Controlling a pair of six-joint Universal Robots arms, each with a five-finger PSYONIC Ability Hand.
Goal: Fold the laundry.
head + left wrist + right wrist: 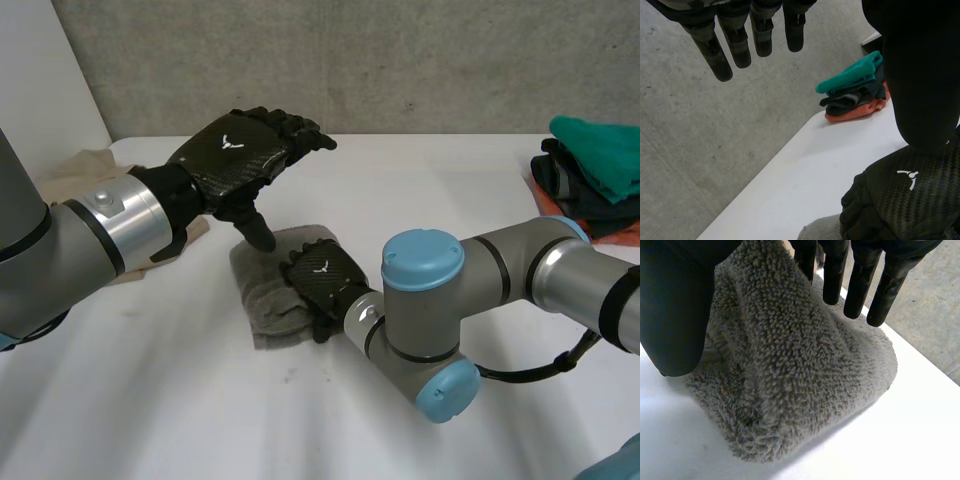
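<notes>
A small grey towel (262, 300), folded into a thick pad, lies in the middle of the white table (150, 400). My right hand (322, 278) rests palm down on its right half. In the right wrist view the towel (790, 380) bulges up under the palm, and the hand (860, 280) is open, its straight fingers reaching past the far fold and its thumb beside the cloth. My left hand (235, 150) hovers open above the towel's far left corner, fingers straight, thumb pointing down and holding nothing. In the left wrist view its fingers (735, 45) hang in the air.
A stack of folded clothes (590, 170), green on top of dark and orange pieces, sits at the table's far right edge, and that stack (855, 90) is also in the left wrist view. A beige cloth (85, 165) lies behind my left forearm at the far left.
</notes>
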